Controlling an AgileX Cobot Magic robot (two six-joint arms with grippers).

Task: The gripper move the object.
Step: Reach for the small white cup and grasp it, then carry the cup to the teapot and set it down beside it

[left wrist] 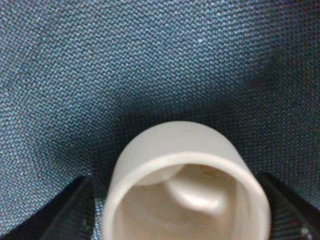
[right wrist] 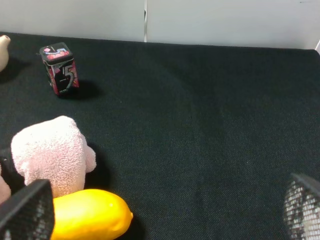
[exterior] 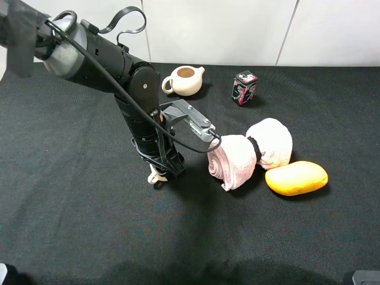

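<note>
your left hand point(exterior: 161, 172) stands over the cup point(left wrist: 175, 145), one finger each side; whether it grips, cannot tell.

The cup point(left wrist: 175, 150) is cream, the worktop point(exterior: 71, 208) black, the towel point(exterior: 237, 160) pale pink, the mango point(exterior: 295, 178) yellow-orange, and the tin point(exterior: 244, 88) black with red print.

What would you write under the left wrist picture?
Left end effector straddling a cream cup over dark cloth.

High camera looks steeply down on the towel point(exterior: 255, 151); right wrist sees that same towel low and near; left wrist sits close over the cup point(left wrist: 185, 185)
</note>
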